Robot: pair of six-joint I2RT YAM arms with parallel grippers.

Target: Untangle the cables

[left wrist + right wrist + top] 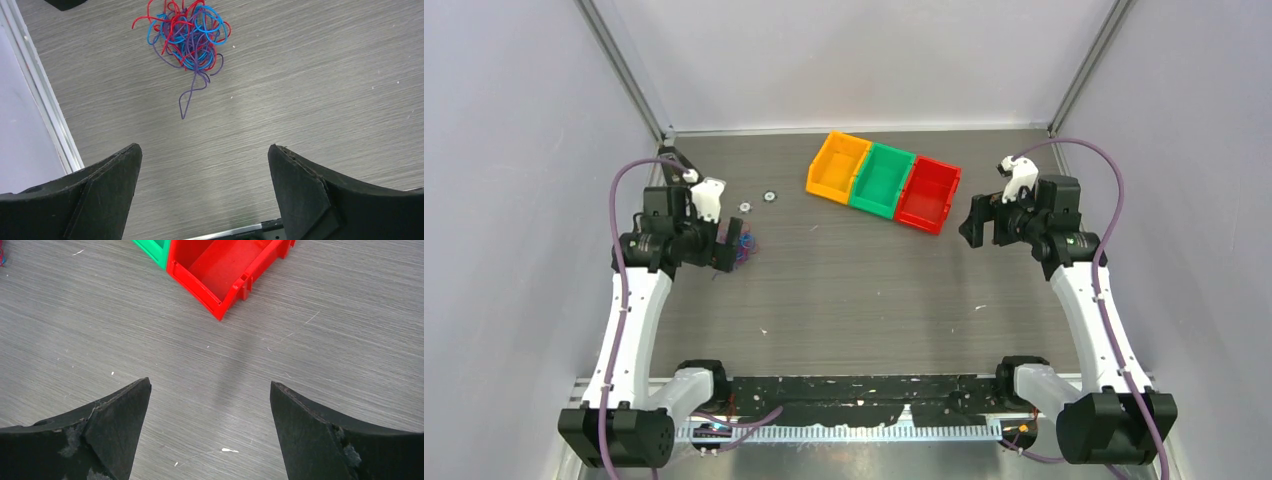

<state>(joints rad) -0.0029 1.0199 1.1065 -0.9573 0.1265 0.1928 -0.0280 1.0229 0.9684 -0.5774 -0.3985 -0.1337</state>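
Red, blue, purple cables [187,37] outside 3 bins [883,181], left end effector [204,148], right end effector [210,384] both released

No readable text, label, brand, number or sign anywhere in these three views.

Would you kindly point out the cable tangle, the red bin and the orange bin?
cable tangle [187,37]: left wrist view, middle of the knot.
red bin [225,264]: right wrist view, bare inner floor.
orange bin [838,166]: top view, inner floor.
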